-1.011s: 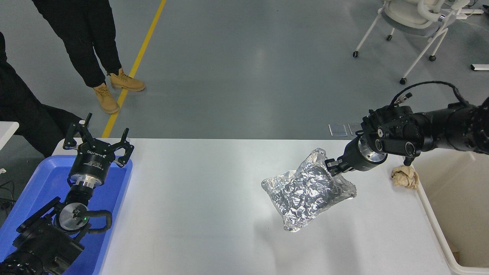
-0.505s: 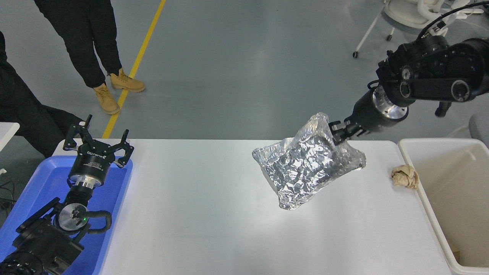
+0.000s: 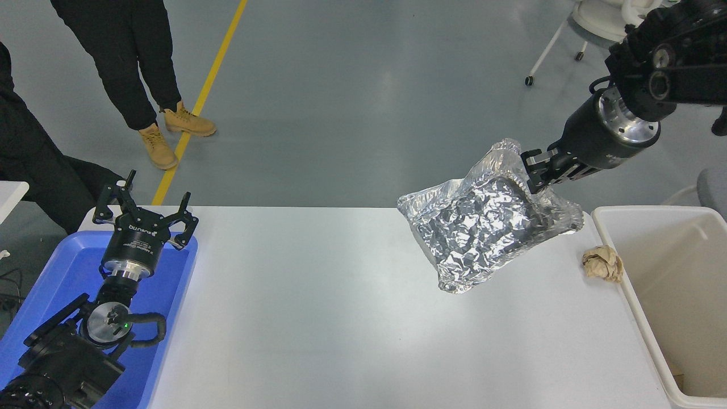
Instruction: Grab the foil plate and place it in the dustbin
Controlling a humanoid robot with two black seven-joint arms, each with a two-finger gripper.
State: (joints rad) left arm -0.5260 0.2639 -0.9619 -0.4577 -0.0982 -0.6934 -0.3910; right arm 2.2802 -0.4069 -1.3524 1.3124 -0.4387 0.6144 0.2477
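My left tool (image 3: 146, 215) sits parked at the near left over the blue tray (image 3: 57, 272), fingers spread. On the white table (image 3: 318, 318), a tan paper wad (image 3: 602, 263) lies just beside the dustbin (image 3: 676, 301) at the right. Farther out, my right tool (image 3: 534, 170) pinches the foil plate (image 3: 483, 224) by its far rim, holding it tilted above the table, left of the dustbin.

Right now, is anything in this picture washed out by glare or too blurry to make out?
Head view: sharp overall, no motion blur. The foil plate sparkles with small bright glints, yet its wrinkles stay readable. The white table shows a soft bright sheen near its middle. A pale streak of overhead light reflects off the grey floor. Shadows are faint.
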